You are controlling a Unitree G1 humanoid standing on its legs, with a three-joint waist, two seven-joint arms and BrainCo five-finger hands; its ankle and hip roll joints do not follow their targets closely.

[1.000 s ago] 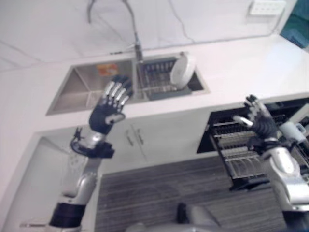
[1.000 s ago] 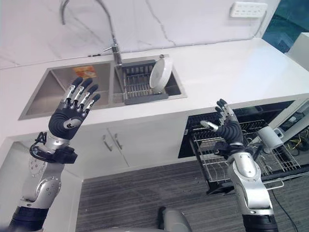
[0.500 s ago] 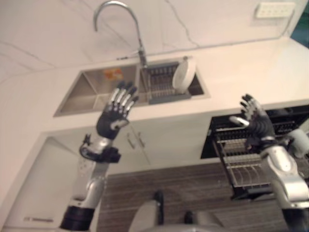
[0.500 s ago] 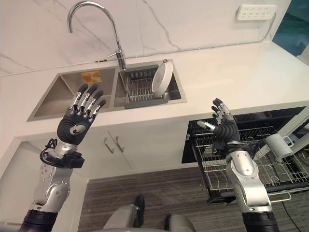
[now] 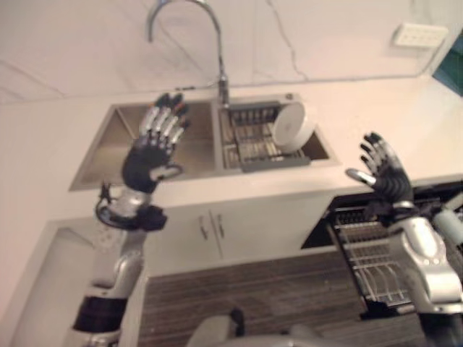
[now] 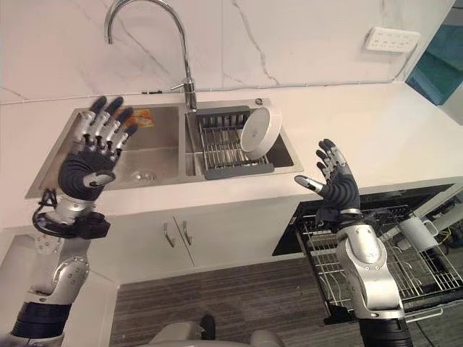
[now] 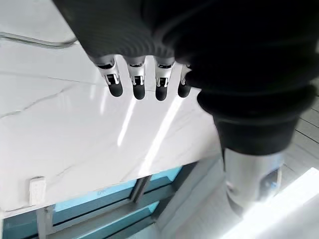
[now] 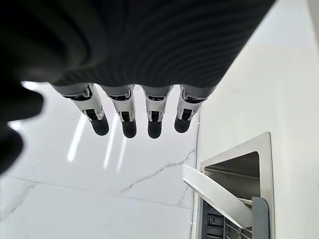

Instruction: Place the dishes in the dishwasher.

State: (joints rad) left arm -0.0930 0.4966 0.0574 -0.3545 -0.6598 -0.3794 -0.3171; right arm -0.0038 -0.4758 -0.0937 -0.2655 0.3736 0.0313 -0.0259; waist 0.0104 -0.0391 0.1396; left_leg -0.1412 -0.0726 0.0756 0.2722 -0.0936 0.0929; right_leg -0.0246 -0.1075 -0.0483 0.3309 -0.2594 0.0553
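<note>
A: The left hand [image 6: 90, 155] is being held up at about 9 o'clock of the scene, fingers straight and spread, nothing carried. The right hand [image 6: 334, 182] is being held up at about 4 o'clock, fingers likewise straight and apart, nothing in it.

B: Is the dish being located?

A: A white plate [image 6: 260, 130] is being kept on edge in the drying rack [image 6: 224, 144], which is seated in the right basin of the sink [image 6: 155, 155], just at 5 o'clock of the faucet [image 6: 155, 40]. The upright lean is judged to be the rack's doing, so water is being shed; it also leaves the rim exposed for a pinch.

B: And the destination?

A: The dishwasher rack [image 6: 394, 253] is being shown pulled out at 4 to 5 o'clock, below the counter [image 6: 362, 130] edge, with a cup [image 6: 418, 233] already lying in it. The pulled-out position is judged deliberate, so wire slots are being offered from above.

B: Room for moving?

A: Open counter is being left between sink and dishwasher. The sink rim, the faucet arc and the counter lip over the rack are being noted as the edges to clear. The right hand is judged better placed, being nearer both plate and rack.
</note>
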